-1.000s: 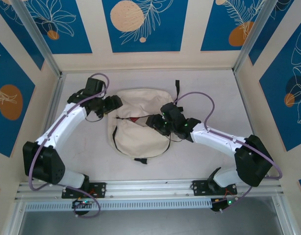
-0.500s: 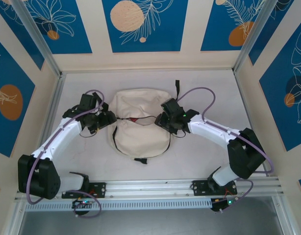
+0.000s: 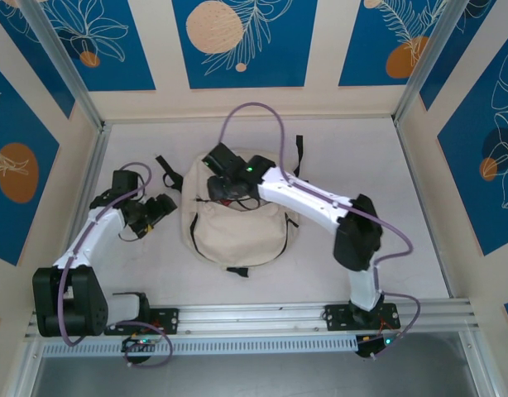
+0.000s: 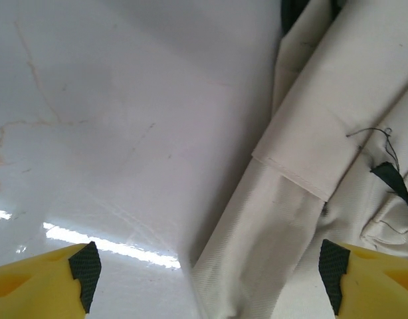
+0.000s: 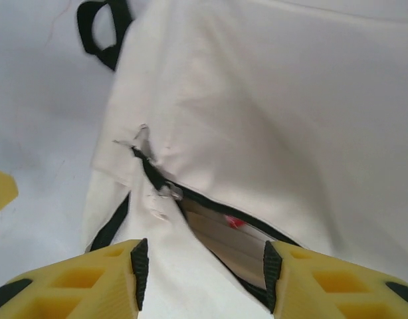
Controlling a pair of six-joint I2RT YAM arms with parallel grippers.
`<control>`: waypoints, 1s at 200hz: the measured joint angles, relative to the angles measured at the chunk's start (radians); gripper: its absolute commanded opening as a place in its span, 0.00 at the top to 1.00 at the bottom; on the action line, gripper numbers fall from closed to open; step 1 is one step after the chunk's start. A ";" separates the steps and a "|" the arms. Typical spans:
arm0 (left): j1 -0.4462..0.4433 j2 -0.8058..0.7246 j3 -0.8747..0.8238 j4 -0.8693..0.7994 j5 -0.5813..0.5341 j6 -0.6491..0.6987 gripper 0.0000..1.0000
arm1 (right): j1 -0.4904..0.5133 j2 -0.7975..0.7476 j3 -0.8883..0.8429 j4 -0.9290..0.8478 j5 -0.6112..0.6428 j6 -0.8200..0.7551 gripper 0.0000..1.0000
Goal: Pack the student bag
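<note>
Student bag (image 3: 237, 231) sits centre of the table (image 3: 361, 157), looks loaded but its zipper (image 5: 191, 209) gapes with something red (image 5: 234, 221) inside, so zipping up is what's left; my right gripper (image 3: 224, 187) hovers half-wide over the gap, left gripper (image 3: 159, 207) wide, empty, just left of the bag.

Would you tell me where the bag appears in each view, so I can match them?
Top external: bag at centre, between the arms.
Left wrist: bag, cream fabric along the right side.
Right wrist: bag across most of the frame, zipper open near the bottom.
Landmark: black strap loop off its far-left corner, top external and right wrist.
</note>
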 measured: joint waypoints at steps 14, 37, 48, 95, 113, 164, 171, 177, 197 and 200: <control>0.023 -0.007 -0.003 0.001 0.014 0.000 0.08 | 0.001 0.095 0.114 -0.034 -0.035 -0.076 0.45; 0.039 -0.036 -0.005 0.001 0.019 -0.005 0.04 | 0.004 0.229 0.271 -0.095 -0.069 -0.179 0.44; 0.042 -0.052 -0.005 0.000 0.021 -0.004 0.03 | 0.005 0.284 0.332 -0.117 -0.086 -0.222 0.44; 0.046 -0.088 -0.006 -0.007 0.026 0.004 0.00 | 0.006 0.398 0.452 -0.169 -0.183 -0.388 0.39; 0.046 -0.102 -0.006 -0.014 0.026 0.005 0.00 | 0.006 0.415 0.463 -0.182 -0.208 -0.430 0.39; 0.046 -0.120 -0.006 -0.024 0.030 0.019 0.00 | -0.001 0.461 0.468 -0.201 -0.202 -0.478 0.47; 0.046 -0.120 -0.006 -0.024 0.031 0.019 0.00 | -0.002 0.469 0.473 -0.203 -0.199 -0.480 0.48; 0.046 -0.120 -0.006 -0.024 0.033 0.019 0.00 | -0.003 0.475 0.476 -0.204 -0.196 -0.483 0.49; 0.046 -0.120 -0.006 -0.023 0.037 0.019 0.00 | -0.007 0.481 0.483 -0.209 -0.186 -0.487 0.53; 0.046 -0.120 -0.006 -0.024 0.038 0.019 0.00 | -0.007 0.481 0.483 -0.211 -0.184 -0.486 0.54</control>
